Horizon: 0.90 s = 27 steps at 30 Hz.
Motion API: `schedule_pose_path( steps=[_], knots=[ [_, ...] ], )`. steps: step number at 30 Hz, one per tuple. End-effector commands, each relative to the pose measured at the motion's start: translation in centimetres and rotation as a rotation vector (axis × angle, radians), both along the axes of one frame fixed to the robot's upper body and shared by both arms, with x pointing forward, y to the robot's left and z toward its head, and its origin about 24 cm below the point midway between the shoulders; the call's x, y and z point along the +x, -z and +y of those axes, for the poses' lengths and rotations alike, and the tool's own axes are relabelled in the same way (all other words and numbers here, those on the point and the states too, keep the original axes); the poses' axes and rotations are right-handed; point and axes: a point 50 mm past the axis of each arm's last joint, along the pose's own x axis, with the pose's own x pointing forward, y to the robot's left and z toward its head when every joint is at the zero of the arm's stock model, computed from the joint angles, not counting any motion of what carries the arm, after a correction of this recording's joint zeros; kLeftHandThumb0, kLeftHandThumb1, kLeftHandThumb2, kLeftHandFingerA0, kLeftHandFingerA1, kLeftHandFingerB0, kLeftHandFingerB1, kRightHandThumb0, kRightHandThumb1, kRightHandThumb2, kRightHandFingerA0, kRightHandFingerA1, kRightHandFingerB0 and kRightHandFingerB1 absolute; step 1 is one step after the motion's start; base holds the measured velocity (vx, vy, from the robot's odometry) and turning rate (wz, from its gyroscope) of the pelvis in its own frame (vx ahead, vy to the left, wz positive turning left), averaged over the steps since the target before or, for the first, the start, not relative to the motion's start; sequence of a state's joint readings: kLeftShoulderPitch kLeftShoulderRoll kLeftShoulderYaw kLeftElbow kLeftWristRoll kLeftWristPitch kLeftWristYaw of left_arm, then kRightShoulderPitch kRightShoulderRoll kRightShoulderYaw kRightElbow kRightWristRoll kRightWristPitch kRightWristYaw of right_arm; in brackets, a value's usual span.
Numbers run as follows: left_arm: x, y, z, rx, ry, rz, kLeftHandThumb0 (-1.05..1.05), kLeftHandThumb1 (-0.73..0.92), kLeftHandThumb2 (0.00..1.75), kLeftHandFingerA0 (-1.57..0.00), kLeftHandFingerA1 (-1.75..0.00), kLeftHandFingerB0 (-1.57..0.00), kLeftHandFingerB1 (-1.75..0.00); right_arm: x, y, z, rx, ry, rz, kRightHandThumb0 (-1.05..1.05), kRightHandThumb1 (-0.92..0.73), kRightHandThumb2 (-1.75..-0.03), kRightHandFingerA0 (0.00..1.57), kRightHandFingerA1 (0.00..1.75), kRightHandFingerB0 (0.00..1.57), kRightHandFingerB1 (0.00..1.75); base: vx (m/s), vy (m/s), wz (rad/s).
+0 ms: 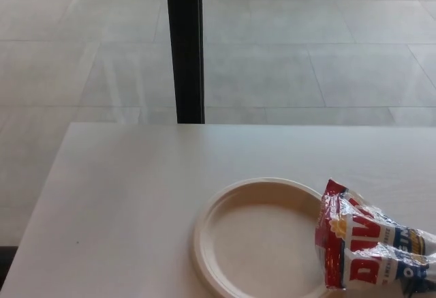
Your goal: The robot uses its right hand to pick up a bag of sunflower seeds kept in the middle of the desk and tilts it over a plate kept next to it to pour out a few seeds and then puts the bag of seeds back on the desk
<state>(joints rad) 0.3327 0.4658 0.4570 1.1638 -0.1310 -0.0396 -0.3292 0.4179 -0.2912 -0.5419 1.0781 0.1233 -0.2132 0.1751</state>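
A red, white and blue bag of sunflower seeds (371, 243) lies at the lower right of the white desk (136, 196). Its left end overlaps the right rim of a cream plate (259, 243). The plate's inside looks bare where it shows. The bag's lower right part runs out of the picture. Neither of my hands shows in the head view.
A black vertical post (185, 46) stands beyond the desk's far edge. Behind it lies a pale tiled floor (327, 46). The desk's left edge slants down toward the lower left corner of the picture.
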Motion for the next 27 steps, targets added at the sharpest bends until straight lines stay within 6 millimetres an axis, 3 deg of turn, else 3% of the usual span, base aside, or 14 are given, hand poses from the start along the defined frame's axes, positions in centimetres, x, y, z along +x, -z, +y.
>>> schedule_pose_path(
  steps=[1,2,3,4,5,8,13,14,18,19,20,21,26,27],
  knots=[
    [-0.2,-0.9,0.7,-0.059,-0.022,-0.093,-0.33,0.67,1.21,-0.22,-0.63,-0.11,-0.58,0.8,-2.3,-2.9,-0.079,0.183,-0.234,-0.88,-0.58,-0.88,0.00,0.00,0.00,0.05,0.00,0.000,0.00],
    [-0.4,-0.9,0.7,-0.057,-0.021,-0.092,-0.33,0.67,1.21,-0.22,-0.63,-0.11,-0.58,0.8,-2.3,-2.9,-0.078,0.193,-0.238,-0.88,-0.58,-0.88,0.00,0.00,0.00,0.05,0.00,0.000,0.00],
    [-0.4,-0.9,0.7,-0.072,-0.042,-0.100,-0.53,0.74,0.78,-0.23,-0.72,-0.04,-0.45,1.0,-2.5,-3.4,-0.082,0.218,-0.249,-0.93,-0.61,-0.93,0.00,0.00,0.00,0.06,0.00,0.000,0.00],
    [-0.5,-1.0,0.8,-0.071,-0.045,-0.101,-0.53,0.74,0.78,-0.24,-0.69,-0.03,-0.47,1.1,-2.6,-3.6,-0.081,0.233,-0.257,-0.97,-0.62,-0.94,0.00,0.00,0.00,0.04,0.00,0.000,0.00],
    [-0.8,-1.1,0.9,-0.059,-0.042,-0.093,-0.32,0.68,1.21,-0.20,-0.63,-0.09,-0.57,2.0,-3.4,-4.5,-0.113,0.245,-0.292,-0.98,-0.66,-0.95,0.00,0.04,0.00,0.00,0.00,0.000,0.00],
    [-0.9,-1.1,0.8,-0.035,0.022,-0.050,-0.32,0.69,1.22,-0.17,-0.61,-0.09,-0.56,3.6,-4.8,-5.9,-0.177,0.262,-0.362,-0.95,-0.64,-0.91,0.00,0.01,0.00,0.00,0.00,0.000,0.00],
    [-0.9,-1.0,0.8,-0.052,-0.011,-0.056,-0.33,0.66,1.20,-0.21,-0.63,-0.11,-0.57,7.9,-8.5,-8.0,-0.316,0.217,-0.486,-0.98,-0.66,-0.99,0.00,0.00,0.00,0.02,0.00,0.000,0.00],
    [-0.8,-1.0,0.8,-0.049,-0.026,-0.064,-0.52,0.74,0.75,-0.23,-0.68,-0.05,-0.47,9.5,-9.8,-8.4,-0.349,0.200,-0.538,-0.93,-0.62,-0.97,0.00,0.03,0.00,0.05,0.00,0.000,0.00],
    [-0.7,-1.0,0.9,-0.051,-0.059,-0.083,-0.52,0.75,0.75,-0.17,-0.63,-0.02,-0.41,13.1,-13.1,-8.4,-0.403,0.092,-0.646,-0.99,-0.59,-0.98,0.00,0.00,0.00,0.04,0.00,0.000,0.00],
    [-0.7,-1.1,0.8,-0.041,-0.002,-0.072,-0.32,0.68,1.21,-0.20,-0.63,-0.11,-0.58,14.4,-14.3,-8.2,-0.426,0.045,-0.677,-0.99,-0.58,-0.98,0.00,0.00,0.00,0.04,0.00,0.000,0.00],
    [-0.6,-1.1,0.8,-0.040,0.013,-0.068,-0.54,0.78,0.76,-0.21,-0.64,-0.06,-0.48,15.0,-14.9,-8.0,-0.435,0.013,-0.696,-0.95,-0.54,-0.93,0.00,0.00,0.00,0.04,0.00,0.000,0.00],
    [-0.9,-1.0,0.8,-0.045,0.002,-0.049,-0.32,0.69,1.21,-0.18,-0.61,-0.09,-0.57,15.6,-15.8,-7.7,-0.463,-0.068,-0.720,-0.92,-0.53,-0.89,0.00,0.00,0.00,0.01,0.00,0.000,0.00],
    [-1.7,-0.9,0.7,-0.060,-0.077,-0.067,-0.53,0.72,0.77,-0.22,-0.66,-0.07,-0.49,17.9,-17.6,-5.5,-0.470,-0.277,-0.740,-0.98,-0.57,-0.89,0.00,0.00,0.00,0.00,0.00,0.000,0.00],
    [-1.7,-1.0,0.7,-0.058,-0.060,-0.056,-0.33,0.68,1.21,-0.20,-0.62,-0.10,-0.57,18.3,-17.7,-5.2,-0.467,-0.325,-0.732,-0.82,-0.48,-0.79,0.00,0.00,0.00,0.00,0.00,0.000,0.00]
  ],
)
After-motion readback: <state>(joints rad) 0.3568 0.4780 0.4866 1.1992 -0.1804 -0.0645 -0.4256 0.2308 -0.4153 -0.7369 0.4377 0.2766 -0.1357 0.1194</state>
